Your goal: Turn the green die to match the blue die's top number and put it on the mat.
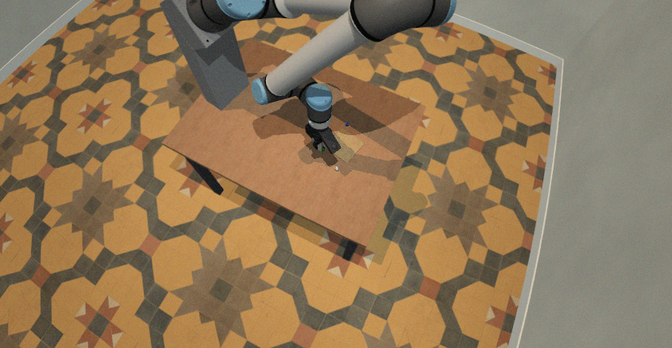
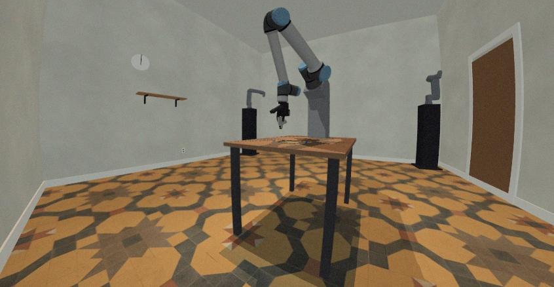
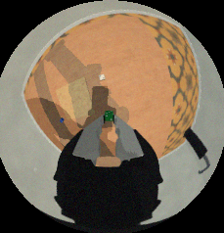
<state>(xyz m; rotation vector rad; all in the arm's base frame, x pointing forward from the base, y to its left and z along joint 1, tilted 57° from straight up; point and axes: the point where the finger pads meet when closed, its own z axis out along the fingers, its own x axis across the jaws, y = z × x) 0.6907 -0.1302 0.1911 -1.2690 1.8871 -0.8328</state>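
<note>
My gripper [image 3: 109,115] is shut on the small green die [image 3: 109,116] and holds it well above the wooden table. In the top view the gripper [image 1: 323,147] with the green die [image 1: 322,148] hangs beside the left edge of the tan mat [image 1: 349,146]. In the exterior view the gripper [image 2: 280,124] holds the die [image 2: 279,127] clear of the table top. The blue die [image 1: 347,123] lies on the table beyond the mat; it also shows in the wrist view [image 3: 62,119]. The white die [image 1: 336,169] lies on the table in front of the mat, and in the wrist view [image 3: 102,76]. The top numbers are too small to read.
The wooden table [image 1: 291,157] stands on a patterned tile floor. The arm's grey pedestal [image 1: 206,49] stands at the table's far left corner. Two black pedestals with grey arms [image 2: 429,130] stand by the back wall.
</note>
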